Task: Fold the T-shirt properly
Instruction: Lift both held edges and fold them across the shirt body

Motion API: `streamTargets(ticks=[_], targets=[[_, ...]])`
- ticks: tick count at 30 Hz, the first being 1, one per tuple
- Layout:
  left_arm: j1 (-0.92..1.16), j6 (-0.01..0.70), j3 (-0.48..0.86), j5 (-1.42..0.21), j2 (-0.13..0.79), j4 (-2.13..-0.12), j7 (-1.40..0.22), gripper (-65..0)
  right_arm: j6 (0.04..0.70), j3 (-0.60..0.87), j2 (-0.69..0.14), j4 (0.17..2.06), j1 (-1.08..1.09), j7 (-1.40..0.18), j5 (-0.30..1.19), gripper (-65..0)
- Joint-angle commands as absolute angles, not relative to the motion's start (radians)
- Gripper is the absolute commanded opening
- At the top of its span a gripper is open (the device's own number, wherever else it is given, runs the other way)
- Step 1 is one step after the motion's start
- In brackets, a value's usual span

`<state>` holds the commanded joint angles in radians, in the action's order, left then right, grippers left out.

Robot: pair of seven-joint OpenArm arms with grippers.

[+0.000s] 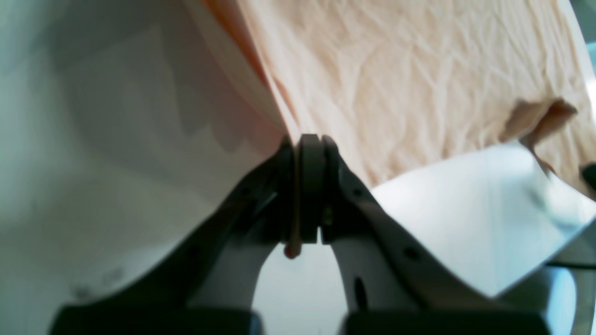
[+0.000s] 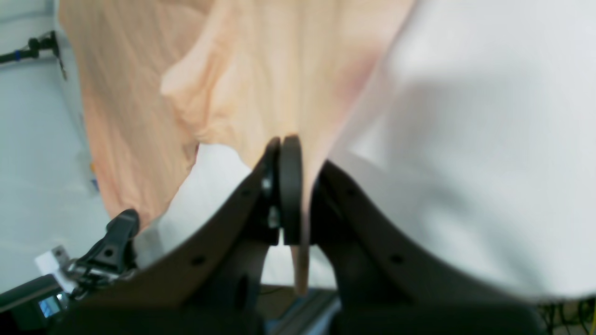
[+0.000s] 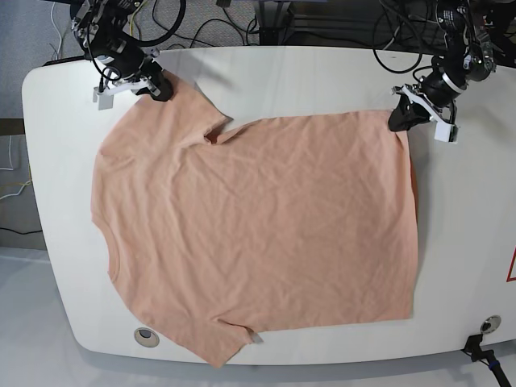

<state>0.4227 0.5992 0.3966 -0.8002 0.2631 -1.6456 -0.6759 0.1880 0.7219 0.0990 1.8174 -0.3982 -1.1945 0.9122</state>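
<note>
Peach T-shirt (image 3: pixel 282 226), spread on white table (image 3: pixel 468 266)

Spread across table (image 3: pixel 468 242), T-shirt (image 3: pixel 282 218); between left gripper (image 3: pixel 401 122) on right, right gripper (image 3: pixel 160 87) on left, at far edge.

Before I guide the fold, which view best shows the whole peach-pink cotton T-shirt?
The base view: it shows the peach-pink T-shirt spread on the white table, with both sleeves. The left wrist view shows one edge pinched in the left gripper; the right wrist view, fabric clamped in the right gripper.
</note>
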Motion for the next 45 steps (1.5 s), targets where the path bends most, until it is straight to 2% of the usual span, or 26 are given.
streamTargets(ticks=[3,7,14,18,28,37,45], targets=[[0.483,0.599,0.397,-0.800,0.297,-1.696,-0.676,-65.0,0.194,0.722,0.099,1.817,-0.443,-1.194,0.920,-65.0],[0.550,0.599,0.443,-0.800,0.298,-1.742,-0.676,-65.0,0.217,0.722,0.082,1.822,-0.512,-1.194,1.035,-65.0],[0.627,0.601,0.516,-0.800,0.298,-1.831,-0.676,-65.0,0.220,0.704,0.064,1.943,-0.559,-1.194,1.106,-65.0],[0.558,0.601,0.512,-0.802,0.292,-1.834,-0.676,-65.0,0.220,0.704,0.044,1.943,-0.486,-1.194,1.147,-65.0],[0.338,0.595,0.446,-0.799,0.291,-1.793,-0.676,-65.0,0.222,0.699,0.041,1.933,-0.300,-1.194,1.139,-65.0],[0.168,0.595,0.444,-0.794,0.297,-1.549,-0.676,-65.0,0.222,0.674,0.033,1.666,-0.105,-1.194,1.138,-65.0],[0.033,0.595,0.443,-0.794,0.297,-1.400,-0.676,-65.0,0.222,0.676,-0.012,1.451,0.085,-1.193,1.136,-65.0]])
